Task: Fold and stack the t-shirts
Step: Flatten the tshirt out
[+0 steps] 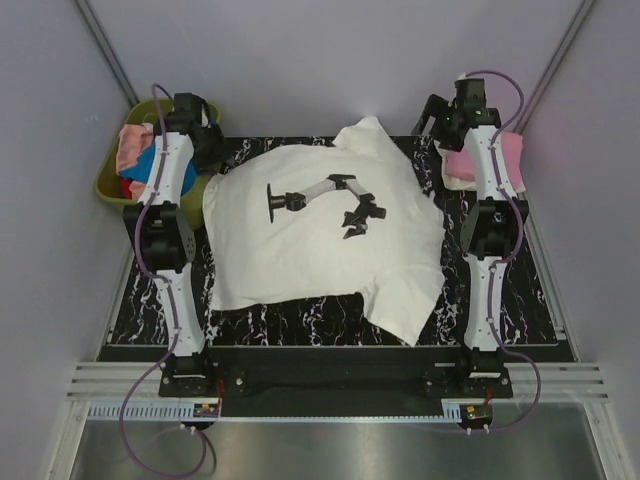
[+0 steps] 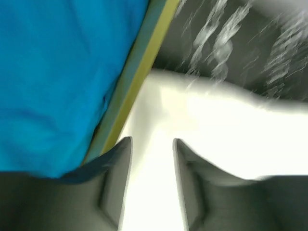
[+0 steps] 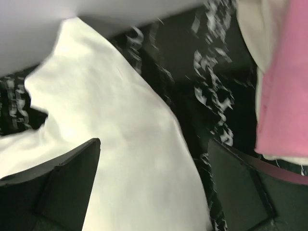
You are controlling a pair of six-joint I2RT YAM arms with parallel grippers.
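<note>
A white t-shirt [image 1: 320,235] with a black-and-grey robot-arm print lies spread flat on the black marbled mat. My left gripper [image 1: 208,138] hovers open at the shirt's far left corner, beside the basket; in the left wrist view [image 2: 152,144] white cloth [image 2: 216,125] lies under the parted fingers. My right gripper [image 1: 432,115] is open wide above the shirt's far right sleeve [image 3: 120,144]. A folded pink t-shirt [image 1: 470,160] on a cream one lies at the far right, also in the right wrist view [image 3: 284,96]. Blue [image 2: 53,72], pink and red shirts sit in the basket.
An olive-green basket [image 1: 108,185] stands at the far left corner of the mat; its rim [image 2: 139,77] shows in the left wrist view. The mat [image 1: 300,320] ends at a black bar near the arm bases. Grey walls close in the back and sides.
</note>
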